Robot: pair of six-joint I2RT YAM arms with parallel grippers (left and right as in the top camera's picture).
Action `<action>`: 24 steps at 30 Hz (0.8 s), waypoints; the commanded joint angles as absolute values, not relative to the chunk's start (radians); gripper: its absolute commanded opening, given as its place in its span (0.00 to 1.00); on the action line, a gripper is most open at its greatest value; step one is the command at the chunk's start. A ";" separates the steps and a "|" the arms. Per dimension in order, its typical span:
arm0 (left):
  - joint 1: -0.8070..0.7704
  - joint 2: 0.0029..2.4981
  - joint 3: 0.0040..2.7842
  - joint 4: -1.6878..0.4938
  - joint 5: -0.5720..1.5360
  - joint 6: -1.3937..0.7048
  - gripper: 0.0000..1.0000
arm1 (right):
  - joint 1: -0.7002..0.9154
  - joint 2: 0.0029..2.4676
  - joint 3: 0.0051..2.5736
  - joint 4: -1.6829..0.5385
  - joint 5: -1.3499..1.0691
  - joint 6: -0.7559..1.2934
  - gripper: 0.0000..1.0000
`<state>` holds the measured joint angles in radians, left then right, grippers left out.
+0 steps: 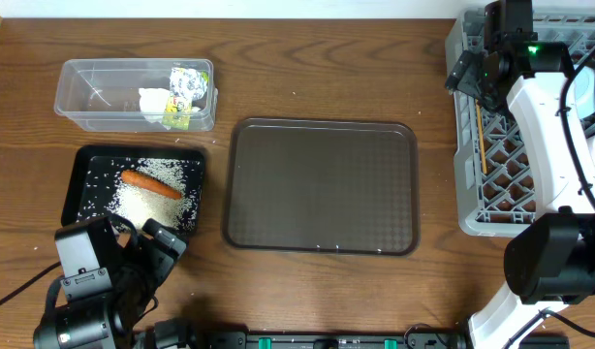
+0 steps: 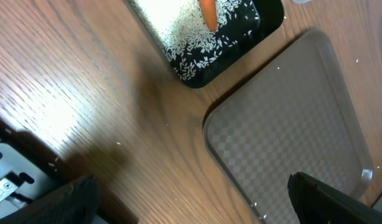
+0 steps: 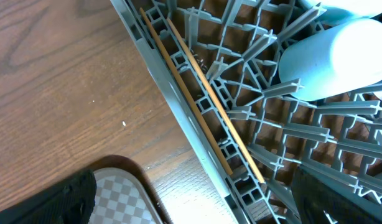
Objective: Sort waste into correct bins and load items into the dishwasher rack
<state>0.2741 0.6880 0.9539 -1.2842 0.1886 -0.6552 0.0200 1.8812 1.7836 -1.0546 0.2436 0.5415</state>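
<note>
The grey dishwasher rack (image 1: 469,194) stands at the right. The wooden chopsticks (image 1: 483,136) lie in it along its left wall, and they show in the right wrist view (image 3: 214,99) next to the light-blue bowl (image 3: 334,56). My right gripper (image 1: 469,73) is open and empty over the rack's left edge (image 3: 191,199). The black tray (image 1: 84,184) holds rice (image 1: 147,202) and the carrot (image 1: 150,183). The clear tub (image 1: 94,97) holds the wrapper (image 1: 188,87) and tissue (image 1: 155,100). My left gripper (image 1: 147,235) is open and empty near the black tray's front (image 2: 191,199).
The brown serving tray (image 1: 322,184) lies in the middle of the table, between the black tray and the rack; it also shows in the left wrist view (image 2: 290,124). The right arm hides part of the rack's contents from overhead.
</note>
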 commanded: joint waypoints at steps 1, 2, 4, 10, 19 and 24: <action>0.278 0.686 0.946 -1.305 0.191 -0.657 1.00 | 0.014 1.887 1.784 -1.055 0.254 0.556 0.99; 0.278 0.686 0.946 -1.304 0.179 -0.657 1.00 | 0.014 1.887 1.784 -1.055 0.254 0.556 0.99; 0.256 0.686 0.946 -1.306 0.176 -0.635 1.00 | 0.014 1.887 1.784 -1.055 0.254 0.556 0.99; 0.064 0.675 0.888 -1.166 0.175 -0.465 1.00 | 0.014 1.887 1.784 -1.055 0.254 0.556 0.99; -0.120 0.511 0.511 -0.449 0.176 -0.240 1.00 | 0.014 1.887 1.784 -1.055 0.254 0.556 0.99; -0.119 0.371 0.283 -0.142 0.176 -0.221 1.00 | 0.014 1.887 1.784 -1.055 0.254 0.556 0.99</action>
<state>-0.1150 0.4358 0.3672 -0.2153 0.1806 -0.2764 0.0200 1.8812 1.7836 -1.0542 0.2432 0.5419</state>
